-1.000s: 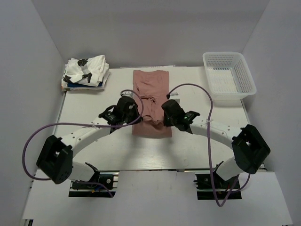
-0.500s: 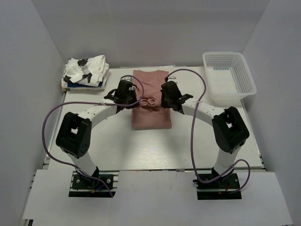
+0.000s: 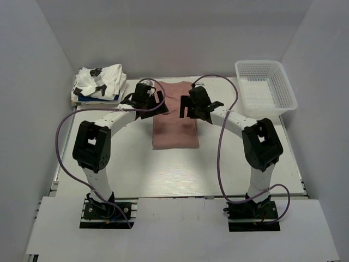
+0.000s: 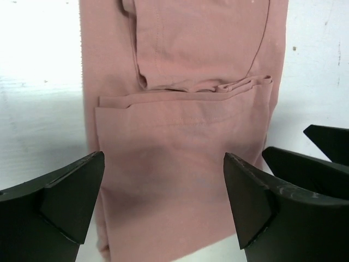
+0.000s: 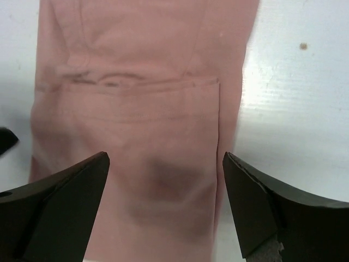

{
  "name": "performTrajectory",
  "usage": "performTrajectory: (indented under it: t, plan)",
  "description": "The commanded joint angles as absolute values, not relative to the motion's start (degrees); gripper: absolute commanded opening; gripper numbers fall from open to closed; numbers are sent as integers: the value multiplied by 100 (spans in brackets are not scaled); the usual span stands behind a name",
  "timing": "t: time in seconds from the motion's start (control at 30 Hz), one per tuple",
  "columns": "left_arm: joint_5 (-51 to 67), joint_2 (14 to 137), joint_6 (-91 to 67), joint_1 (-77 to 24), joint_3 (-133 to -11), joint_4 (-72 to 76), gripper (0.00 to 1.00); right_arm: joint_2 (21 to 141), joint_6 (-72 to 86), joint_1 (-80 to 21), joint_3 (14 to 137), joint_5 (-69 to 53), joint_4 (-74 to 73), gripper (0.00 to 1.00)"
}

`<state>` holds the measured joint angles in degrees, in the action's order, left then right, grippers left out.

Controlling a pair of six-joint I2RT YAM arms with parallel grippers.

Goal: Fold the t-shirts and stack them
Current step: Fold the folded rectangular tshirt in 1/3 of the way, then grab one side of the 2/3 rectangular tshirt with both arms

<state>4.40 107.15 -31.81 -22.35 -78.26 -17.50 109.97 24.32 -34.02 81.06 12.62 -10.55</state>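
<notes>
Bare white tabletop lies free on the near side of the folded dusty-pink cloth t-shirt. A stack of t-shirts, white printed over blue, fills the far-left corner, and a white plastic mesh basket the far-right. The arched left arm and right arm, with looping purple cables, fence the middle.

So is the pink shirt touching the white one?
Apart. The top view shows the white shirt at the far-left corner and the pink shirt mid-table, with bare table between them.
</notes>
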Motion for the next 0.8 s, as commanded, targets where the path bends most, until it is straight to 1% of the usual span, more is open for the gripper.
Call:
performTrajectory:
  t: [0.0, 0.17, 0.2, 0.23, 0.3, 0.4, 0.47, 0.5, 0.53, 0.57, 0.63, 0.67, 0.7, 0.73, 0.77]
  plan:
    - [536, 9985, -3155, -2197, -7621, -1793, 100, 10416, 2355, -3410, 7797, 880, -958, 90]
    - [756, 9388, -3322, -2258, -6594, -1846, 100, 9924, 2548, -3419, 6997, 756, -958, 90]
    - [756, 9300, -3322, -2259, -6270, -1915, 100, 9679, 2723, -3393, 6561, 678, -958, 90]
    - [686, 9142, -3392, -2320, -6110, -1916, 100, 9598, 2785, -3375, 6426, 677, -941, 90]
    - [738, 9070, -3515, -2320, -5672, -1916, 100, 9353, 2978, -3375, 5962, 546, -800, 90]
    - [949, 9018, -3568, -2320, -5214, -1662, 100, 9281, 3225, -3384, 5618, 291, -721, 90]
    - [1054, 9018, -3630, -2320, -5063, -1469, 96, 9316, 3313, -3375, 5503, 89, -642, 90]
    - [1124, 9018, -3682, -2320, -5010, -1389, 93, 9343, 3331, -3375, 5493, 53, -589, 90]
    - [1125, 9070, -3683, -2320, -5010, -1328, 86, 9421, 3357, -3401, 5467, 61, -589, 90]
    - [1195, 9070, -3683, -2320, -5010, -1327, 82, 9465, 3366, -3419, 5476, -130, -606, 90]
    - [1195, 9228, -3683, -2320, -4939, -1274, 69, 9562, 3454, -3401, 5423, -246, -659, 89]
    - [1265, 9229, -3683, -2320, -4870, -1205, 61, 9580, 3472, -3401, 5414, -255, -650, 87]
    - [1318, 9298, -3683, -2320, -4869, -1204, 56, 9589, 3489, -3419, 5397, -255, -642, 85]
    - [1318, 9299, -3683, -2320, -4817, -1143, 52, 9571, 3533, -3410, 5318, -298, -607, 80]
    - [1379, 9360, -3744, -2320, -4764, -1143, 41, 9571, 3542, -3401, 5291, -308, -554, 77]
